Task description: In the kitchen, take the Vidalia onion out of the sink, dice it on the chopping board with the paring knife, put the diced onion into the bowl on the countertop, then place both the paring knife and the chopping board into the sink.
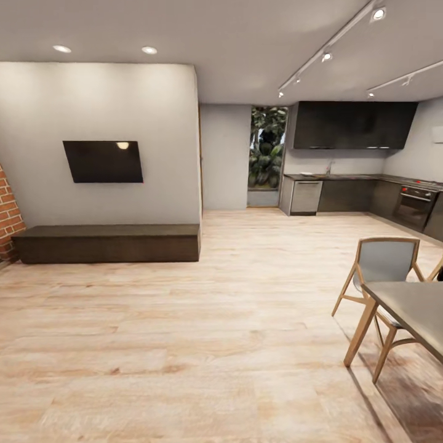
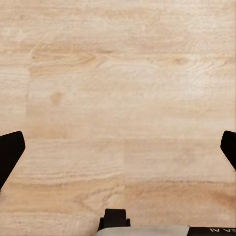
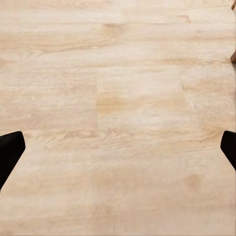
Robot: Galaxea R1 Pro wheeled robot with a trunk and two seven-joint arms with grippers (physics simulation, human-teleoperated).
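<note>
While the kitchen (image 1: 363,178) is seen only at the far end of the room, a wide stretch of pale wood floor (image 1: 184,344) lies open between the camera and it. At the far right the grey countertop (image 1: 344,177) runs along the back wall under dark upper cabinets (image 1: 354,125) and turns the corner toward an oven (image 1: 415,206); a tap-like shape can be made out on it, but the sink, onion, board, knife and bowl are too small and distant to be told apart. A tall window with green plants (image 1: 268,147) is set just left of the kitchen. On the left a white wall carries a dark screen (image 1: 103,161), with a long low dark bench (image 1: 107,243) touching its foot and a strip of red brick (image 1: 9,215) at the picture's edge. Near the right edge a grey table (image 1: 415,307) on wooden legs juts in, with a wooden chair (image 1: 381,271) just behind its corner — the floor narrows there. In the left wrist view the left gripper (image 2: 118,147) is held over bare floor, its dark fingers (image 2: 10,152) spread to opposite edges of the picture and grasping nothing. The right gripper (image 3: 118,147) is seen likewise — fingers (image 3: 10,150) wide apart, nothing between them, floor planks below.
</note>
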